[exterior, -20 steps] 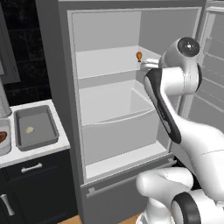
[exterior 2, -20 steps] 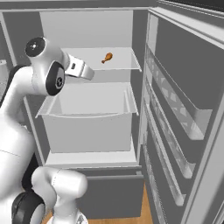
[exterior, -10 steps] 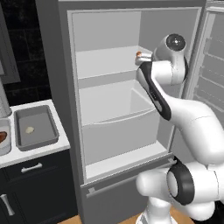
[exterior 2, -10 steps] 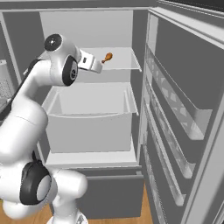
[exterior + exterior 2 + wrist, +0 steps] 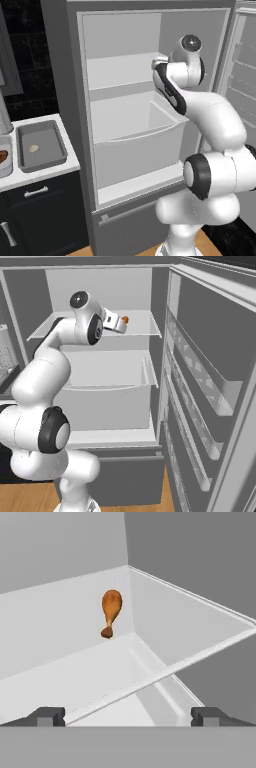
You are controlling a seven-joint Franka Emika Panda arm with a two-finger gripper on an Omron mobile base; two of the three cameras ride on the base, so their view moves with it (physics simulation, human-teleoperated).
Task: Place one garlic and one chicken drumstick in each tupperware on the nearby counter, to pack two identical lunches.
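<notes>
At the far left edge of the left base view, a tray [image 5: 5,159] holding something reddish-brown sits partly cut off by the frame on the white counter [image 5: 42,172]. Just right of it lies a second grey tray [image 5: 41,145] with a small pale garlic [image 5: 33,148] on its floor. Below, dark cabinets [image 5: 37,215] carry silver handles.

Centre frame, the open fridge [image 5: 135,115] shows its white shelves and a deep drawer [image 5: 140,145]. The white arm [image 5: 210,120] rises at right and reaches toward the upper shelf [image 5: 120,70].

In the right base view, the arm's hand sits at upper centre, level with that shelf, and an orange-brown chicken drumstick [image 5: 125,320] peeks out just beyond it. The fridge door [image 5: 210,381] with its racks fills the right side.

In the hand view, the drumstick [image 5: 110,611] lies at upper centre on the shelf, near the back corner. The gripper [image 5: 127,717] is spread wide at the bottom edge, its fingertips [image 5: 47,716] far apart, holding nothing and well short of the drumstick.
</notes>
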